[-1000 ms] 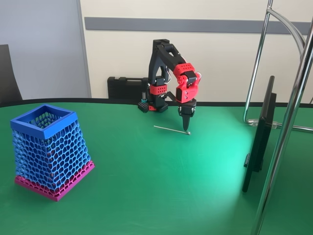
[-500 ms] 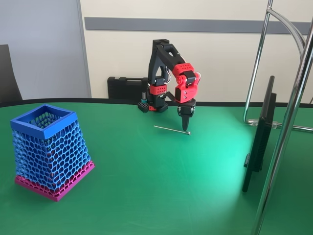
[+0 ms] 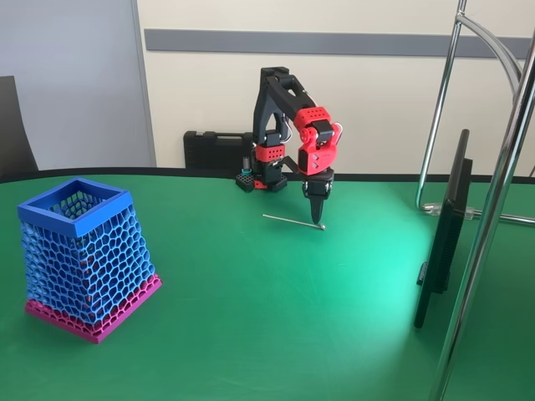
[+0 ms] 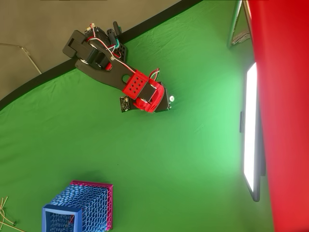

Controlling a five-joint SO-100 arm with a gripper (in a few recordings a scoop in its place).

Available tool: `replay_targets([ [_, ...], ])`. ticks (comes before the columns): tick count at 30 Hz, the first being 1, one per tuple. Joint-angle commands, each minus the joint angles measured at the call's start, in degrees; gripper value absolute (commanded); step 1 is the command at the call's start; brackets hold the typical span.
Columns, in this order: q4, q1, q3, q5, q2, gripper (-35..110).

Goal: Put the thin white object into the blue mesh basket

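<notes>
The green worktop (image 3: 251,317) carries everything. In the fixed view the blue mesh basket (image 3: 84,251) stands upright near the worktop's left edge, towards the front; its solid rim is open to the top and only lattice shows through the opening. In the overhead view it sits close to the bottom-left corner of the green surface.

The red and black arm (image 3: 288,134) is mounted at the far edge of the worktop, bent over with its wrist pointing straight down. The gripper (image 3: 318,219) comes to a dark point just above the surface, right at the right-hand end of the thin white object (image 3: 292,220). From either camera I cannot tell whether the fingers are spread or closed around that end; they read as a single narrow tip.

The thin white object lies flat on the worktop, near the far edge and well apart from the basket, running leftwards from the gripper tip.

Judging from this, the task is at its start: the arm is at the stick's end, at the grasping step. A secure pinch, the lift, the carry across to the left and the drop into the basket all appear to be left.
</notes>
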Motion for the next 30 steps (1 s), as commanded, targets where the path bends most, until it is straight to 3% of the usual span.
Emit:
replay_targets([
  [1, 0.35, -0.09, -2.37, -0.26, 0.35, 11],
  [30, -0.97, -0.79, -1.05, 0.26, -1.49, 11],
])
